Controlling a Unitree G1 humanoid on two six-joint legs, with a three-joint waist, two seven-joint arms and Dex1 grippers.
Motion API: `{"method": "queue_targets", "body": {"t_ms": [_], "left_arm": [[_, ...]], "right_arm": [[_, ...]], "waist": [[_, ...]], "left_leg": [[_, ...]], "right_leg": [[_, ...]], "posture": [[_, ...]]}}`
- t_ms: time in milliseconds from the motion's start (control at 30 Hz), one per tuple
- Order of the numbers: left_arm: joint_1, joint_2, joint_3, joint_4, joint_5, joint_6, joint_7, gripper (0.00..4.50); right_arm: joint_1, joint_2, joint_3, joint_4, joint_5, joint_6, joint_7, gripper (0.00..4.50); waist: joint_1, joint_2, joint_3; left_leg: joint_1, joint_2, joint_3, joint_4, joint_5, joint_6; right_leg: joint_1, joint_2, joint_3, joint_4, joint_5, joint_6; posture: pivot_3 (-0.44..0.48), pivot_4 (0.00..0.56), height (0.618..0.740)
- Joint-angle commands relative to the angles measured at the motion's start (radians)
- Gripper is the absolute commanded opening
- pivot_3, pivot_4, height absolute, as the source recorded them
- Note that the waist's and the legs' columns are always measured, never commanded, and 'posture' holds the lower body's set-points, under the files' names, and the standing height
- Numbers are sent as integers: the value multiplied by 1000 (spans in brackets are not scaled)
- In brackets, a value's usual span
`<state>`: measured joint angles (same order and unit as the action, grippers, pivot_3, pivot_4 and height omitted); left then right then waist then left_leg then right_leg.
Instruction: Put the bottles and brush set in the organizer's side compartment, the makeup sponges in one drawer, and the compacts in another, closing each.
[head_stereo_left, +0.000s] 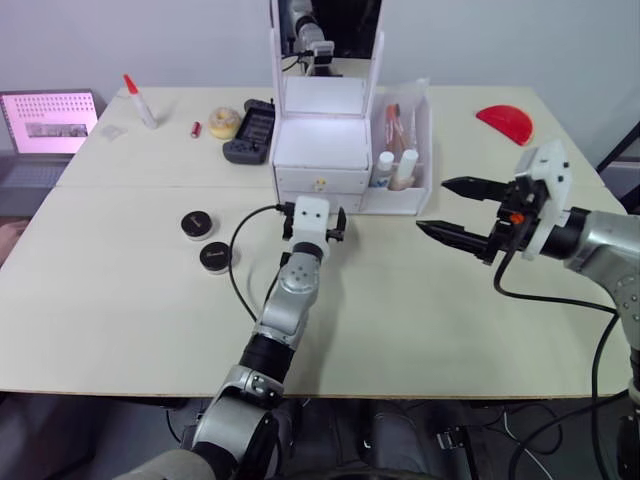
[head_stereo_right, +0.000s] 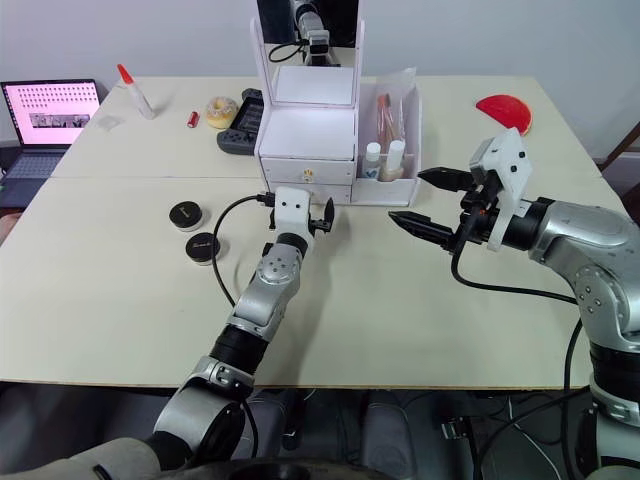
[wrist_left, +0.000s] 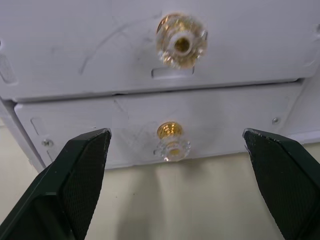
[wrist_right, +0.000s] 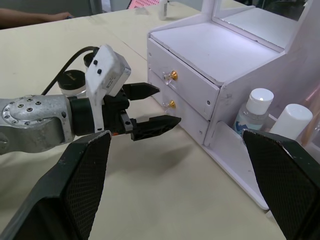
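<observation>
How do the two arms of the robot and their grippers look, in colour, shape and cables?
Both arms are silver-grey metal with black joints. Each wrist carries a white boxy housing, and a black cable loops from it. The left gripper and the right gripper each have two black pointed fingers with textured pads.

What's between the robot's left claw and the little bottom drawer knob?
Nothing: the left wrist view shows bare table between the open left gripper and the lower knob.

organizer (head_stereo_left: 322, 150): matt white plastic | knob (wrist_left: 172, 141): glossy gold, clear | table (head_stereo_left: 120, 300): matt wood
</observation>
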<state>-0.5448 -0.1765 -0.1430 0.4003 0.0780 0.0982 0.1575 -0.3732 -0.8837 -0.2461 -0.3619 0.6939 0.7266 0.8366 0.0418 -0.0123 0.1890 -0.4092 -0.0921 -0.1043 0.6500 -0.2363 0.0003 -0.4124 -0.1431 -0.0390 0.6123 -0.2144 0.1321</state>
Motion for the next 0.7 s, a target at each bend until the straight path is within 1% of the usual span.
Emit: {"method": "queue_targets", "body": {"t_ms": [33, 300, 333, 400, 500, 600, 700], "left_arm": [[-20, -19, 1, -15, 5, -22, 5, 4451], [-14, -23, 3, -11, -1, -20, 1, 4451], [-14, -24, 2, -9, -2, -20, -3, 4221], [-12, -25, -1, -9, -3, -21, -7, 3626], [-6, -27, -3, -17, -6, -15, -12, 2089], [-1, -29, -5, -21, -7, -12, -16, 330], [2, -29, -6, -24, -7, -13, -22, 296]], "right_arm": [[-14, -1, -36, -26, 26, 0, -4, 4500], [-24, -9, -36, -22, 46, 4, 0, 4500], [-24, -10, -35, -23, 47, 3, 0, 4500], [-24, -11, -36, -24, 49, 4, 0, 4500], [-21, -13, -38, -28, 53, 6, -2, 4500], [-20, -13, -39, -31, 56, 8, -3, 4500], [-20, -12, -37, -32, 55, 9, -4, 4500]], "waist": [[0, 0, 0], [0, 0, 0], [0, 0, 0], [0, 0, 0], [0, 0, 0], [0, 0, 0], [0, 0, 0]], "left_leg": [[0, 0, 0, 0, 0, 0], [0, 0, 0, 0, 0, 0], [0, 0, 0, 0, 0, 0], [0, 0, 0, 0, 0, 0], [0, 0, 0, 0, 0, 0], [0, 0, 0, 0, 0, 0], [0, 0, 0, 0, 0, 0]], "right_leg": [[0, 0, 0, 0, 0, 0], [0, 0, 0, 0, 0, 0], [0, 0, 0, 0, 0, 0], [0, 0, 0, 0, 0, 0], [0, 0, 0, 0, 0, 0], [0, 0, 0, 0, 0, 0], [0, 0, 0, 0, 0, 0]], "posture": [[0, 150, 738], [0, 150, 738], [0, 150, 738], [0, 150, 738], [0, 150, 738], [0, 150, 738], [0, 150, 738]]}}
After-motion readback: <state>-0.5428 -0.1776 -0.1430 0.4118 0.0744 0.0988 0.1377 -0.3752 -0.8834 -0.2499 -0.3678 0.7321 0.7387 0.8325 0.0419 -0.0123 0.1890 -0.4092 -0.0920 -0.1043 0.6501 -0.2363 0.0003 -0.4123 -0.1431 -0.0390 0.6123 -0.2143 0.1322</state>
